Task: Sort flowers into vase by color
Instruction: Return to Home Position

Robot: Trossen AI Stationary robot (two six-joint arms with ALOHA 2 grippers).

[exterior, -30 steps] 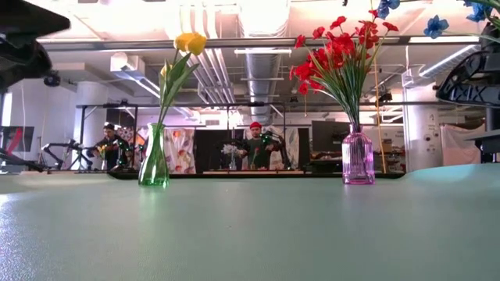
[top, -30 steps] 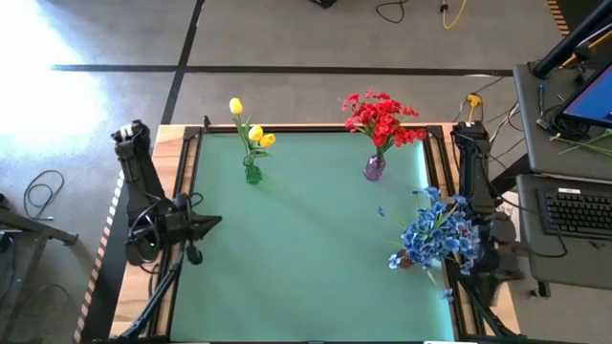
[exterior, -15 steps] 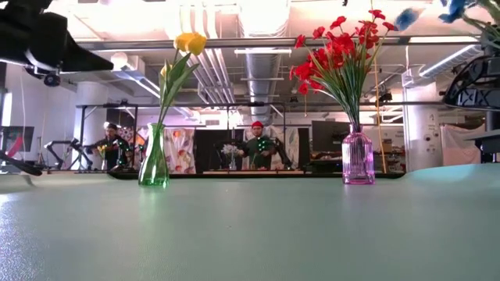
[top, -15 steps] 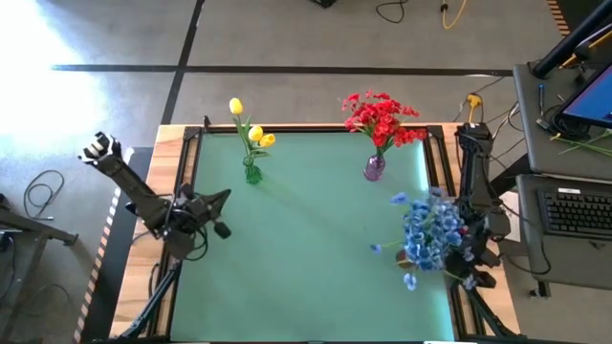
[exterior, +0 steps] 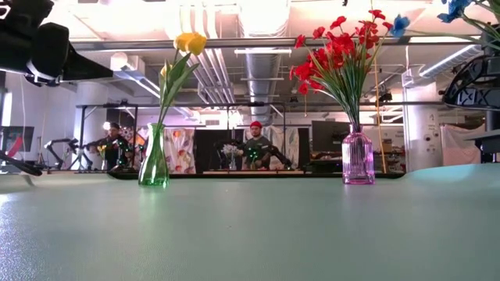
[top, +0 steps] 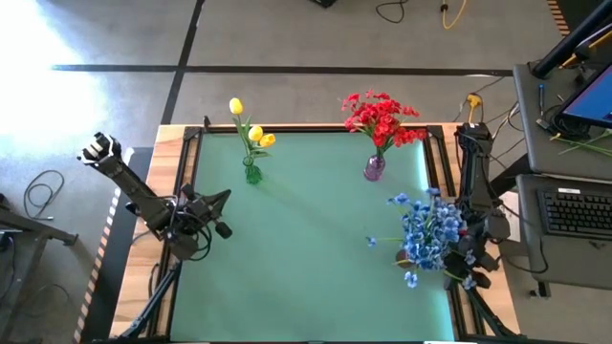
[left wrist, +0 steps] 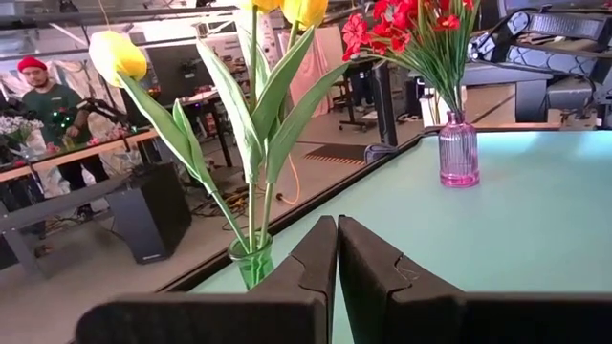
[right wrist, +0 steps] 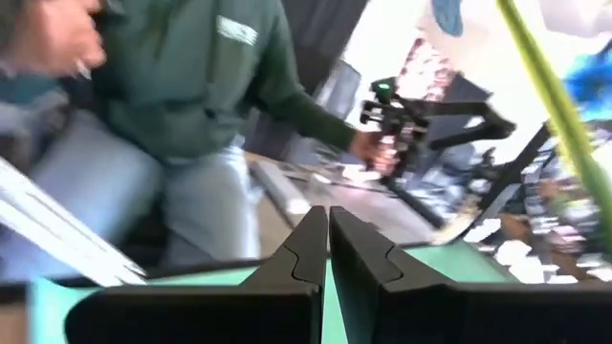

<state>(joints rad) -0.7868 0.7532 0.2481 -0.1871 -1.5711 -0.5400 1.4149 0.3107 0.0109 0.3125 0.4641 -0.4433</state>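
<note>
On the green table mat (top: 306, 258), the bushy blue-blossom bunch (top: 430, 234) stands at its right edge. Red clustered blooms (top: 381, 117) in a purple glass vase (top: 374, 169) and yellow tulips (top: 256, 135) in a green glass vase (top: 252, 174) line its far edge. The left gripper (left wrist: 337, 225) and right gripper (right wrist: 328, 216), at its sides, are pinched together, empty.

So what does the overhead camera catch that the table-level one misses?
Only the high view shows the blue flowers as a whole bunch and the keyboard beside the table. Only the low view shows people in the room behind. Both show the yellow tulips in the green vase and the red flowers in the purple vase.
</note>
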